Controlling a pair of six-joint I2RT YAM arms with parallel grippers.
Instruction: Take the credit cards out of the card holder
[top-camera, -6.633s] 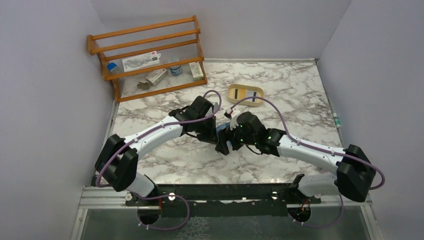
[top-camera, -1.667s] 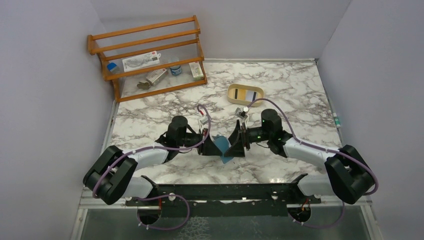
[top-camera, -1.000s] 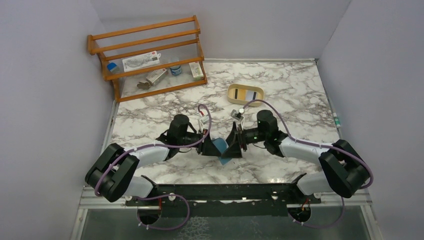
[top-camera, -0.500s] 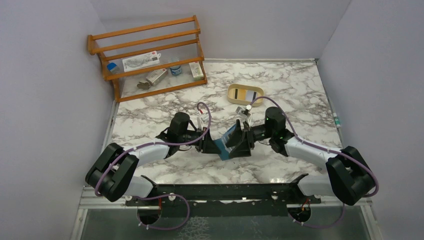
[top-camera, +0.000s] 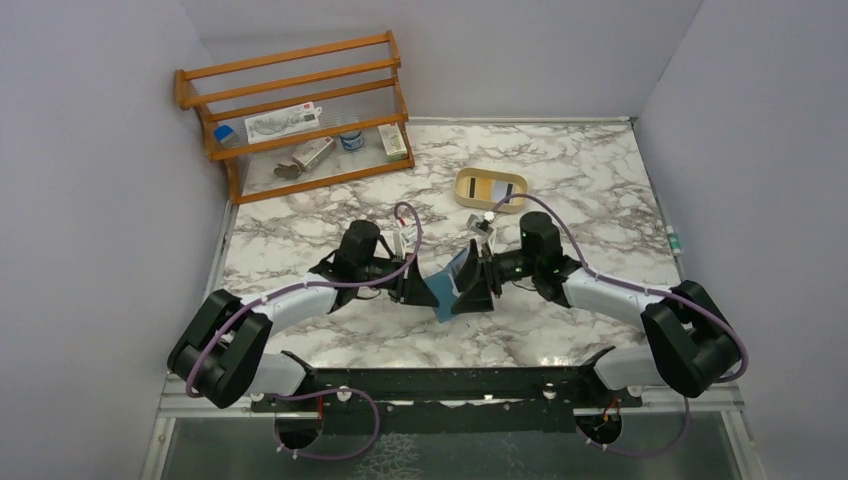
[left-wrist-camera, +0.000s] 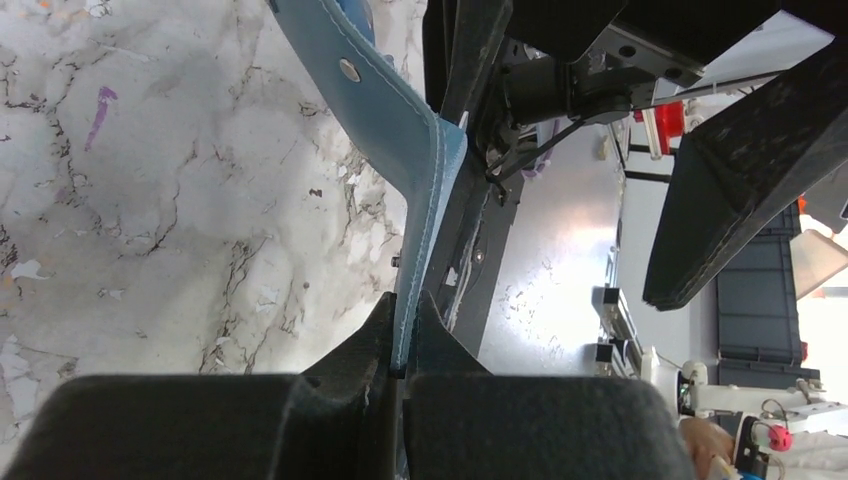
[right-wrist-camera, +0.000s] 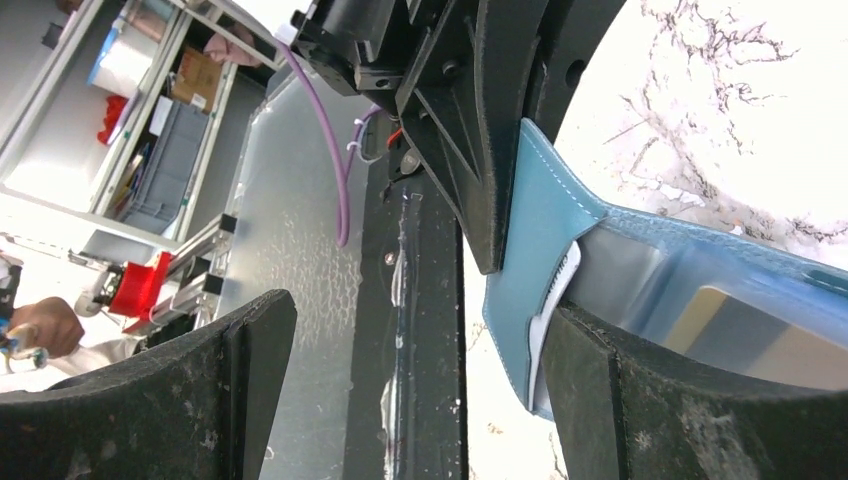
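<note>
Closer together than half a second ago, the two arms now meet over the middle of the marble table (top-camera: 560, 180), the right one having slid in toward the left. Between them the card holder (top-camera: 452, 283) hangs off the tabletop, its flap spread open. The left gripper (left-wrist-camera: 403, 345) is pinched tight on one stitched blue edge. The right gripper (right-wrist-camera: 420, 340) stands wide apart, one finger on each side of the open inner face, gripping nothing.

From the right wrist view, the credit cards (right-wrist-camera: 556, 295) are not yet out: a pale edge peeks from a pocket, and another card shows through a clear window.

To my eye this is the reach-in step. Next, the right fingers would need to line up on that exposed card edge, close on it alone and draw it out along the pocket while the left keeps its hold.

Tiny print runs along the card edge, too small to read. Packets on the wooden rack (top-camera: 300, 110) are printed but illegible, and the tan tray (top-camera: 490, 189) shows only dark stripes.
</note>
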